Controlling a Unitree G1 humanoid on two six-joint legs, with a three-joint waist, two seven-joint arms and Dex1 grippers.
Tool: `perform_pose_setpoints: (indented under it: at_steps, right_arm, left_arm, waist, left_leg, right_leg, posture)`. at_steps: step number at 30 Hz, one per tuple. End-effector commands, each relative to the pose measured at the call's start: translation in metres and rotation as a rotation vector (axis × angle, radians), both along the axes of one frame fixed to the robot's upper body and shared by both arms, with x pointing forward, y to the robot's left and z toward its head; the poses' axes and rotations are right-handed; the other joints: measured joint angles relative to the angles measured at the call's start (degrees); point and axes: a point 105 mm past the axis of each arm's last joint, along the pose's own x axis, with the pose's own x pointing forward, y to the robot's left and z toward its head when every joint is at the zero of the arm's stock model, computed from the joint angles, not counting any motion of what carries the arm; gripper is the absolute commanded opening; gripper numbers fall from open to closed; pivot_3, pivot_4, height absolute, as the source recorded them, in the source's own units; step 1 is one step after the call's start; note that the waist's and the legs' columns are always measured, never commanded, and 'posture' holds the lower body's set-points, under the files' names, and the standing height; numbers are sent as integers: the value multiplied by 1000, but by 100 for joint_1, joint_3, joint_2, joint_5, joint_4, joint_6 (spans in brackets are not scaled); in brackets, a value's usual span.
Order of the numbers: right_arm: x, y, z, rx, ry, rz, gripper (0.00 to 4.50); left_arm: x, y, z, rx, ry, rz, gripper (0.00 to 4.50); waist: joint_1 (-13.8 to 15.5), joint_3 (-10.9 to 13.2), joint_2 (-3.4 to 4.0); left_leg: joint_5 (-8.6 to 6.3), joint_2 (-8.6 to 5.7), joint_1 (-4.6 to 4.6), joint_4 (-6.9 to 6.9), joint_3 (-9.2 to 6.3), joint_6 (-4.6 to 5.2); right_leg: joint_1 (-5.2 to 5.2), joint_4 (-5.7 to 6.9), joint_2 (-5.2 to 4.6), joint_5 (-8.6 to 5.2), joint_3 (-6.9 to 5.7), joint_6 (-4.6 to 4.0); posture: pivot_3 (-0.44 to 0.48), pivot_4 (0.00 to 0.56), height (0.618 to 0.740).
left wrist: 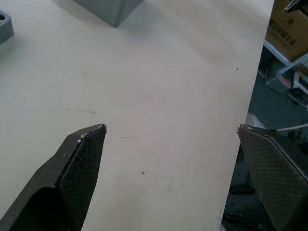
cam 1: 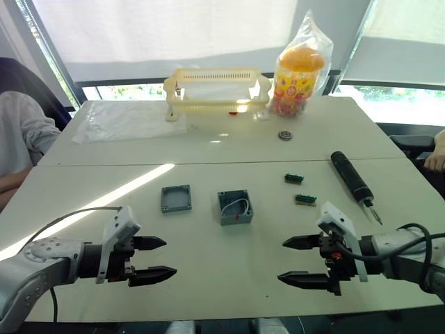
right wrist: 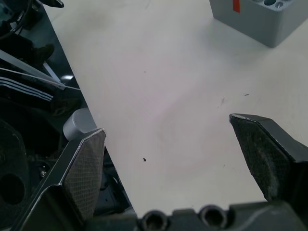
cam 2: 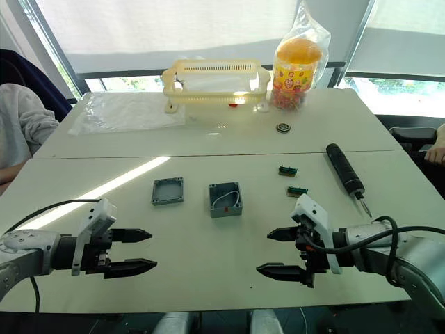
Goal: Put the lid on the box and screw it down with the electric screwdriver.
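Left eye view tells me nothing of the job is done yet: the lid (cam 1: 176, 198) lies flat on the table (cam 1: 208, 278), just beside the box (cam 1: 235, 207) and apart from it, and the box stands uncovered with its white wire showing. I see the electric screwdriver (cam 1: 352, 177) lying untouched off to my right, well apart from both, its bit toward me. My left gripper (cam 1: 153, 260) and right gripper (cam 1: 299, 261) hover near the table's near edge, each with its jaws spread wide and nothing between them. By my reckoning, the lid, the seating and all the screwing are still ahead. On the pale, sunlit table I also see two small green parts (cam 1: 299, 188), a yellow slotted basket (cam 1: 216, 90), a bagged snack jar (cam 1: 299, 69), a plastic sheet (cam 1: 125, 120) and a small round piece (cam 1: 285, 135). Blinds cover the windows behind; a person's sleeve (cam 1: 21, 132) shows on my left
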Motion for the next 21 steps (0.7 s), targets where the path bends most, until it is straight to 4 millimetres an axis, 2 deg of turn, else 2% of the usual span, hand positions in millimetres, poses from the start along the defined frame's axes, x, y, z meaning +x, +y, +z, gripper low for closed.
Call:
perform_pose_setpoints:
  at_steps: [1,12,16,21]
  right_arm:
    - [0,4,4,14,-28,18,4500]
    - [0,4,4,9,-32,6,4500]
    - [-2,6,10,57,-20,15,4500]
    - [5,3,11,26,-46,-7,4500]
  left_arm:
    - [2,0,7,4,-43,2,4453]
    - [1,-4,9,-14,-42,-20,4453]
    - [2,-6,11,-54,-37,-12,4453]
    - [12,0,9,7,-98,25,4453]
  waist:
    - [1,0,0]
    - [1,0,0]
    - [2,0,0]
    - [1,0,0]
  left_leg:
    - [0,0,0,0,0,0]
    - [0,0,0,0,0,0]
    - [0,0,0,1,1,0]
    - [0,-1,0,1,0,0]
  right_leg:
    - [0,0,0,0,0,0]
    - [0,0,0,0,0,0]
    - [0,0,0,0,0,0]
    - [0,1,0,1,0,1]
  posture:
    - [0,150,740]
    - [0,150,740]
    - [0,150,740]
    - [0,150,740]
